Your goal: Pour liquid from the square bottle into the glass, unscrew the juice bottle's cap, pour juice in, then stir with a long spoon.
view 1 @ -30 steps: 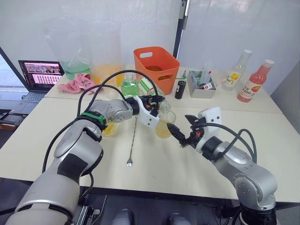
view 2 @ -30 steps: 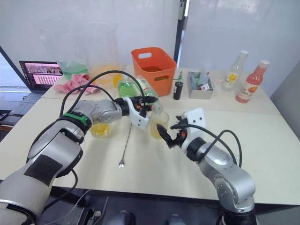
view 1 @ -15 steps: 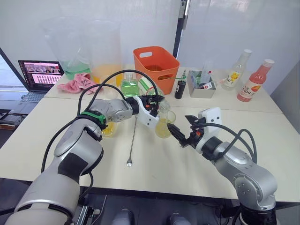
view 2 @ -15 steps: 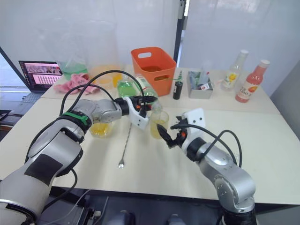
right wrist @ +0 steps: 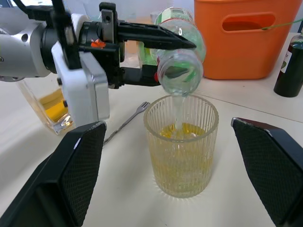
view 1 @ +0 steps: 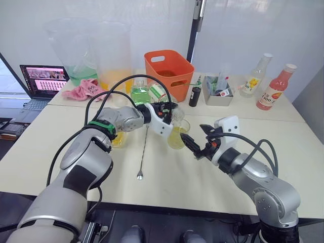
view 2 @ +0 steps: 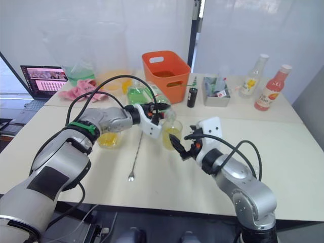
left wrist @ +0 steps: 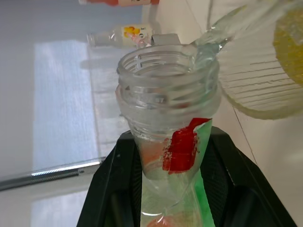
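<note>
Our left gripper (right wrist: 142, 56) has its two black fingers clamped on the neck of the juice bottle (right wrist: 182, 59), which is tipped mouth-down over the glass (right wrist: 182, 151); a thin clear stream falls from the open mouth into the yellow liquid. Our right gripper (view 1: 195, 145) hovers spread wide and empty just beside the glass, on its right. The long spoon (view 1: 143, 152) lies flat on the white table (view 1: 167, 177) left of the glass. The square bottle (view 1: 119, 139) stands behind our left forearm. An orange basket (view 1: 169, 66) sits further back.
</note>
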Action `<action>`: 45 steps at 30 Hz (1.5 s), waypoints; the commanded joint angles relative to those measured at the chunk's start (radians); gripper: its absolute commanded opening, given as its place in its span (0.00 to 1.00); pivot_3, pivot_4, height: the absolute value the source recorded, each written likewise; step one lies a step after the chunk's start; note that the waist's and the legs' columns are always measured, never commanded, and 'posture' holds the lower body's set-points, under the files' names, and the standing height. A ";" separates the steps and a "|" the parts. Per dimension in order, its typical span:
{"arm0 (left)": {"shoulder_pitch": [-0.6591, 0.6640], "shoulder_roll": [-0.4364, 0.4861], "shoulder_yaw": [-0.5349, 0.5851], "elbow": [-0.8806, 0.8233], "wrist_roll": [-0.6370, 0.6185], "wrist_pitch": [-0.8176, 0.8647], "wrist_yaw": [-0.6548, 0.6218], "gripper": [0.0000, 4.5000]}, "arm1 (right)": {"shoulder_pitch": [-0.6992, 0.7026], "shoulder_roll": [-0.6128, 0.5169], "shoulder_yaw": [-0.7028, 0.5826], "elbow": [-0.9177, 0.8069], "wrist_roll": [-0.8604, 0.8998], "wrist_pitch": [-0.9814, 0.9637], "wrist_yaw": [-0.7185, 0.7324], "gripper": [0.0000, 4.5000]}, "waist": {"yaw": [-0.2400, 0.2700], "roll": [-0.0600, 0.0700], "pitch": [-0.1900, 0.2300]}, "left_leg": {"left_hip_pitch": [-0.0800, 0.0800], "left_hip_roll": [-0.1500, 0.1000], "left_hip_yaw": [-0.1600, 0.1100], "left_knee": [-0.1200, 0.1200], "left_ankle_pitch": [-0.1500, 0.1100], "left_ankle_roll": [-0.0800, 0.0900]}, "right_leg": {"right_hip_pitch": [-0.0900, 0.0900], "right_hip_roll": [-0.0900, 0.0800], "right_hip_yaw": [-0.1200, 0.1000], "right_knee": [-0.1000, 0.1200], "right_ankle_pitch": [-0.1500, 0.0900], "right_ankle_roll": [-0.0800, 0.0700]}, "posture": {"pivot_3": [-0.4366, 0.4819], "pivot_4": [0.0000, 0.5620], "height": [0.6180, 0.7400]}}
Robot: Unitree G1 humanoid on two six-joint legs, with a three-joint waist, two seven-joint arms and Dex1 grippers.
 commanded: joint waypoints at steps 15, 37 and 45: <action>0.023 0.003 0.469 -0.074 -0.672 0.107 -0.831 0.29 | -0.012 -0.052 -0.033 0.012 -0.003 -0.027 0.048 1.00 | -0.003 0.000 0.000 | -0.001 0.000 0.000 0.000 0.001 0.000 | -0.001 0.000 0.000 0.001 0.000 0.000 | 0.48 0.27 0.99; 0.429 0.376 0.806 -1.230 -1.380 1.570 -1.292 0.29 | -0.101 -0.328 -0.065 0.243 0.082 -0.127 0.551 1.00 | -0.035 0.000 0.000 | 0.000 0.000 -0.006 0.001 0.002 -0.003 | -0.004 0.001 0.001 0.014 0.000 0.000 | 0.48 0.27 0.99; 0.720 0.549 1.093 -1.447 -1.610 1.795 -1.235 0.29 | -0.123 -0.366 -0.069 0.272 0.102 -0.130 0.647 1.00 | -0.030 0.000 0.000 | 0.001 0.002 -0.006 0.001 0.003 -0.003 | -0.004 0.002 0.000 0.015 0.000 0.000 | 0.48 0.27 0.99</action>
